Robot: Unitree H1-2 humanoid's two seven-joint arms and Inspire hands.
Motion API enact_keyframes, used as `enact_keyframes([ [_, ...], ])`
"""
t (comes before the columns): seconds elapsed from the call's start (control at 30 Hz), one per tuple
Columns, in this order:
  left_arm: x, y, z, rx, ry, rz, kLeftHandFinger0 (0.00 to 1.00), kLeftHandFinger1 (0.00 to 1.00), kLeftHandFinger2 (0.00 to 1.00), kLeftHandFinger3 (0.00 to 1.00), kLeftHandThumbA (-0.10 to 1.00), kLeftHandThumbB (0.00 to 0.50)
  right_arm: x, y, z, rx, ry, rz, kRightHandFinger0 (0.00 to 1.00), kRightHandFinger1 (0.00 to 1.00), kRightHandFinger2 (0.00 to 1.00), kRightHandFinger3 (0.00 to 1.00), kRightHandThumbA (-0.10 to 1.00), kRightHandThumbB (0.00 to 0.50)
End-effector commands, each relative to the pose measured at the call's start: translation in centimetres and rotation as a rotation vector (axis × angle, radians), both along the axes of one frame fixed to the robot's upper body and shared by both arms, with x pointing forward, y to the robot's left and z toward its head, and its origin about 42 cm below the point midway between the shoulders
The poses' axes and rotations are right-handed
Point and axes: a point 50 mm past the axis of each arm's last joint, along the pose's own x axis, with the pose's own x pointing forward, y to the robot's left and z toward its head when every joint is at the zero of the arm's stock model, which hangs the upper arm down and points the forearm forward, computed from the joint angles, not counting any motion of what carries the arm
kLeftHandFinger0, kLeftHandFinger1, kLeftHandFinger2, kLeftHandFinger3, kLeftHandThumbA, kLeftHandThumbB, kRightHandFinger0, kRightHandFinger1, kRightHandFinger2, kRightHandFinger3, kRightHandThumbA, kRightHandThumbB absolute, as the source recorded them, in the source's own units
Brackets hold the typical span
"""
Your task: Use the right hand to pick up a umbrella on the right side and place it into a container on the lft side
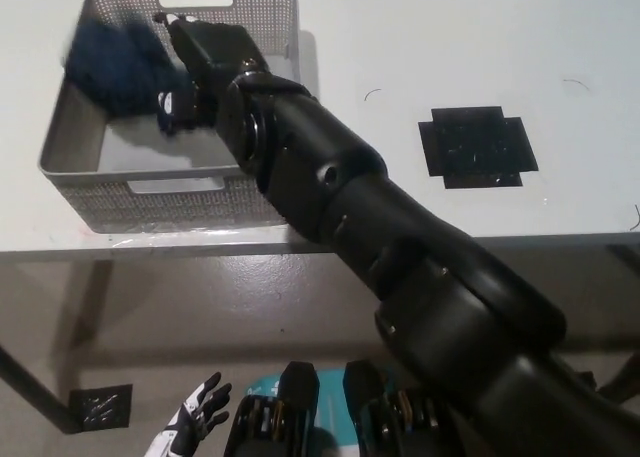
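Navy fabric umbrella [120, 65], bunched, falling from open right hand [200, 72] over perforated grey basket [215, 199].

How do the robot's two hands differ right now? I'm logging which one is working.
The right hand is black, raised over the grey basket and letting go of the dark blue umbrella. The left hand is white, low beside the body, holding nothing, fingers spread.

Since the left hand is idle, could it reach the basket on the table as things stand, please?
Probably not: the left hand hangs low, below the table edge, while the basket sits on top, with the right hand over it.
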Motion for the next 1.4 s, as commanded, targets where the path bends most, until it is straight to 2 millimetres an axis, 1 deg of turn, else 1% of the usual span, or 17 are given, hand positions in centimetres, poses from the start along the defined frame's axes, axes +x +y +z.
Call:
enact_keyframes([
  [0.0, 0.1, 0.2, 1.1, 0.008, -0.046, -0.027, 1.00, 1.00, 1.00, 1.00, 1.00, 0.039, 0.8, -0.7, 2.8, -0.041, 0.003, -0.007, 1.00, 1.00, 1.00, 1.00, 0.74, 0.424],
  [0.13, 0.1, 0.0, 1.0, 0.002, -0.046, -0.029, 1.00, 1.00, 1.00, 1.00, 1.00, 0.036, 1.2, -1.3, 3.5, -0.061, -0.001, -0.012, 1.00, 1.00, 1.00, 1.00, 0.89, 0.467],
  [0.23, 0.1, 0.0, 1.0, 0.005, -0.042, -0.030, 1.00, 1.00, 1.00, 1.00, 1.00, 0.034, 1.4, -1.8, 4.3, -0.023, -0.020, -0.006, 1.00, 1.00, 1.00, 1.00, 0.97, 0.467],
  [0.4, 0.1, -0.2, 0.8, 0.009, -0.035, -0.040, 1.00, 1.00, 1.00, 1.00, 1.00, 0.044, 2.0, -3.9, 7.2, 0.129, -0.087, 0.032, 1.00, 1.00, 1.00, 1.00, 0.97, 0.429],
  [0.5, 0.1, 0.0, 0.9, 0.018, -0.041, -0.038, 1.00, 1.00, 1.00, 1.00, 1.00, 0.033, 1.0, -7.0, 9.6, 0.298, -0.160, 0.086, 1.00, 1.00, 1.00, 1.00, 0.94, 0.394],
  [0.6, 0.2, 0.4, 1.0, 0.022, -0.045, -0.034, 1.00, 1.00, 1.00, 1.00, 1.00, 0.021, -1.3, -11.4, 11.1, 0.510, -0.234, 0.148, 1.00, 1.00, 1.00, 1.00, 0.94, 0.386],
  [0.7, 0.1, 0.7, 0.9, 0.013, -0.026, -0.022, 1.00, 1.00, 1.00, 1.00, 1.00, 0.052, -4.8, -16.9, 11.4, 0.721, -0.295, 0.197, 1.00, 1.00, 1.00, 1.00, 0.95, 0.362],
  [0.73, 0.2, 0.8, 0.9, 0.010, -0.020, -0.016, 1.00, 1.00, 1.00, 1.00, 1.00, 0.056, -6.5, -19.1, 11.3, 0.770, -0.325, 0.202, 1.00, 1.00, 1.00, 1.00, 0.99, 0.376],
  [0.77, 0.1, 0.9, 0.8, 0.012, -0.021, -0.014, 1.00, 1.00, 1.00, 1.00, 1.00, 0.047, -8.1, -21.1, 10.6, 0.852, -0.321, 0.202, 1.00, 1.00, 1.00, 1.00, 0.98, 0.356],
  [0.8, -0.2, 1.1, 0.7, 0.012, -0.018, -0.011, 1.00, 1.00, 1.00, 1.00, 1.00, 0.044, -8.7, -21.5, 10.3, 0.880, -0.313, 0.204, 1.00, 1.00, 1.00, 1.00, 0.97, 0.346],
  [0.83, -0.3, 1.3, 0.5, 0.024, -0.023, -0.013, 1.00, 1.00, 1.00, 1.00, 1.00, 0.028, -10.5, -23.7, 9.1, 0.999, -0.261, 0.222, 1.00, 1.00, 1.00, 1.00, 0.95, 0.354],
  [0.87, -0.3, 1.4, 0.5, 0.019, -0.020, -0.013, 1.00, 1.00, 1.00, 1.00, 1.00, 0.026, -11.2, -24.6, 8.4, 1.062, -0.235, 0.236, 1.00, 1.00, 1.00, 1.00, 0.94, 0.354],
  [1.0, -0.2, 1.8, -0.1, 0.024, -0.019, -0.007, 1.00, 1.00, 1.00, 1.00, 1.00, 0.007, -14.7, -27.9, 4.7, 1.162, -0.244, 0.241, 1.00, 1.00, 1.00, 1.00, 0.99, 0.279],
  [1.07, 0.2, 1.8, -0.2, 0.027, -0.022, -0.002, 1.00, 1.00, 1.00, 1.00, 1.00, 0.004, -17.0, -29.5, 1.9, 1.199, -0.251, 0.225, 1.00, 1.00, 1.00, 1.00, 1.00, 0.275],
  [1.13, 0.2, 1.7, -0.4, 0.015, -0.013, -0.001, 1.00, 1.00, 1.00, 1.00, 1.00, 0.013, -18.5, -30.0, -0.5, 1.254, -0.241, 0.215, 1.00, 1.00, 1.00, 1.00, 1.00, 0.254],
  [1.27, -0.2, 1.9, -1.0, 0.018, 0.003, 0.013, 1.00, 1.00, 1.00, 1.00, 1.00, 0.014, -21.8, -29.7, -7.4, 1.358, -0.209, 0.114, 1.00, 1.00, 1.00, 1.00, 1.00, 0.284],
  [1.37, -0.1, 2.0, -1.1, 0.014, 0.000, 0.016, 1.00, 1.00, 1.00, 1.00, 1.00, 0.010, -23.0, -29.1, -10.8, 1.393, -0.165, 0.065, 1.00, 1.00, 1.00, 1.00, 1.00, 0.281],
])
